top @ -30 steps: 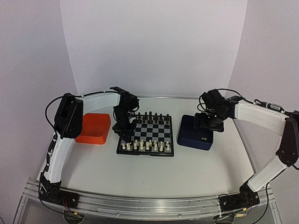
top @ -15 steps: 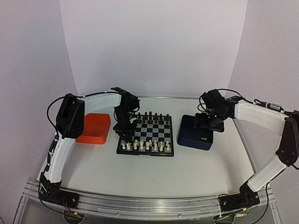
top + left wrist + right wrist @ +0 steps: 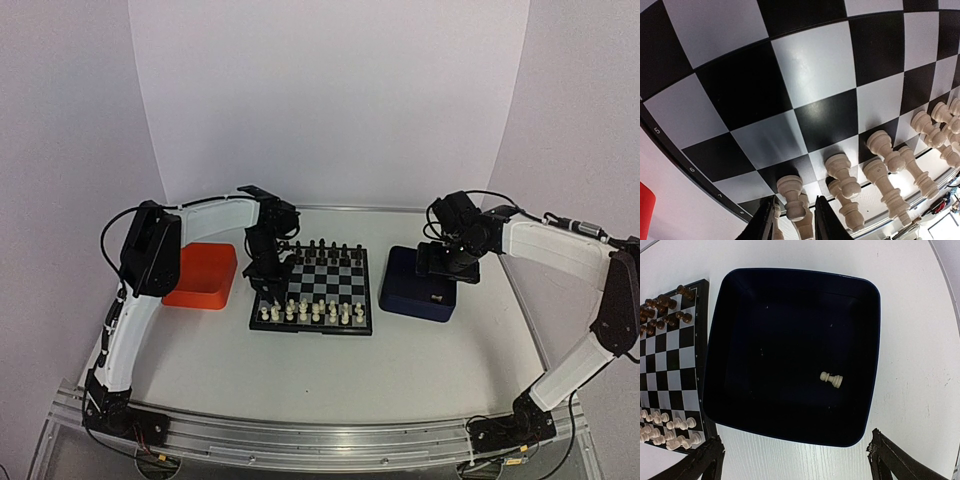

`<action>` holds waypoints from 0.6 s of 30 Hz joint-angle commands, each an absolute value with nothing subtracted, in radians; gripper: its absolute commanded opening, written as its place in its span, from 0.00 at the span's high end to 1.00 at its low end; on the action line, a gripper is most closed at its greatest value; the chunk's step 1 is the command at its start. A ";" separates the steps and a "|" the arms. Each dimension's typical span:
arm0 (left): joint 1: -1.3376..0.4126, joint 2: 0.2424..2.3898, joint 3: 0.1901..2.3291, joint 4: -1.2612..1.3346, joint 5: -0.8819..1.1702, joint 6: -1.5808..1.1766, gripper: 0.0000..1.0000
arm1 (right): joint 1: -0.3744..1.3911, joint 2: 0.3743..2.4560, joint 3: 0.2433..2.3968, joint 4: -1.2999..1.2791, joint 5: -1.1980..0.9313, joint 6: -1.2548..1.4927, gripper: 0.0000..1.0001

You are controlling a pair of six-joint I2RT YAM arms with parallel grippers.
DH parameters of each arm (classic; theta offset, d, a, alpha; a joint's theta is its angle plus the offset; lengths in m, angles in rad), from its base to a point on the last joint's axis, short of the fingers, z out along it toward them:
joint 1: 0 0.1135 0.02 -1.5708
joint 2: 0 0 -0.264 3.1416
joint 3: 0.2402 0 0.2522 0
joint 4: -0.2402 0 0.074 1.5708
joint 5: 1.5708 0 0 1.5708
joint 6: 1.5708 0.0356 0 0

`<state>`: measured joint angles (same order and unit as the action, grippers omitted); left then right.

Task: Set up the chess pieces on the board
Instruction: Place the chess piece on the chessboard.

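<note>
The board [image 3: 330,282] lies mid-table with cream chess pieces [image 3: 312,312] in its two near rows. My left gripper [image 3: 267,284] hovers low over the board's near-left part. In the left wrist view its fingers [image 3: 766,222] stand narrowly apart on either side of an upright cream pawn [image 3: 790,192], with a small gap on each side. Other cream pieces [image 3: 882,172] stand beside it. My right gripper [image 3: 447,262] is wide open above the dark blue tray [image 3: 790,315]. One cream pawn [image 3: 832,379] lies on its side in that tray.
Black pieces [image 3: 322,250] line the board's far rows. An orange tray [image 3: 200,275] sits left of the board, and the dark blue tray [image 3: 420,285] sits right of it. The board's edge [image 3: 701,360] lies close to the blue tray's left wall.
My left gripper has barely moved. The right arm has not moved.
</note>
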<state>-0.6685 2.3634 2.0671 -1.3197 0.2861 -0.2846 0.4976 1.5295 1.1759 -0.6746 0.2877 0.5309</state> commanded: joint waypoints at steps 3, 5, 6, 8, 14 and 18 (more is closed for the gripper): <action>-0.664 2.362 2.184 -1.338 0.272 -0.284 0.68 | 0.491 1.511 1.170 -0.687 0.288 0.551 0.03; -0.664 2.352 2.214 -1.335 0.262 -0.289 0.65 | 0.491 1.508 1.171 -0.688 0.286 0.552 0.03; -0.664 2.347 2.227 -1.334 0.254 -0.291 0.63 | 0.491 1.507 1.172 -0.687 0.285 0.552 0.03; -0.664 2.335 2.256 -1.340 0.228 -0.301 0.56 | 0.490 1.503 1.172 -0.688 0.286 0.555 0.03; -0.665 2.251 2.312 -1.322 0.080 -0.355 0.06 | 0.489 1.489 1.175 -0.687 0.296 0.556 0.02; -0.664 2.122 2.282 -1.192 -0.058 -0.403 0.00 | 0.479 1.502 1.176 -0.688 0.266 0.551 0.02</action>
<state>-0.6685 2.3211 2.2574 -1.3156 0.1191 -0.3453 0.4947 1.5276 1.1759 -0.6754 0.2870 0.5468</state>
